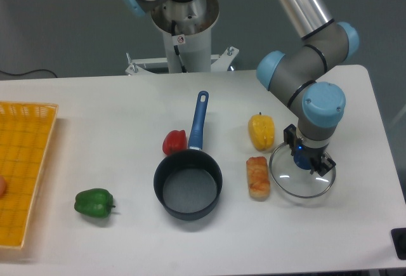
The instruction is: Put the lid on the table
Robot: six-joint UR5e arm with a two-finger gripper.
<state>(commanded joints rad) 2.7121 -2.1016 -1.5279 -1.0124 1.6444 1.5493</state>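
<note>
- The lid, a clear glass disc with a thin metal rim, lay at the right side of the white bench, just right of the bread roll.
- The hand pointed straight down over the lid's centre, with its dark fingers at the small blue knob; whether they were clamped on the knob or parted around it could not be told from this view.
- Whether the lid rested flat on the bench or hung slightly above it could not be told either.
- The saucepan stood uncovered near the middle of the bench, its blue handle pointing away from the camera; only its bare grey bottom showed inside.
- A red pepper sat just left of the saucepan handle.
- A yellow pepper sat beyond the bread roll, between the saucepan and the lid.
- A green pepper lay well left of the saucepan.
- A yellow mesh tray sat at the bench's left edge; a small pinkish object showed at its left side, cut off by the frame edge and too little seen to name.
</note>
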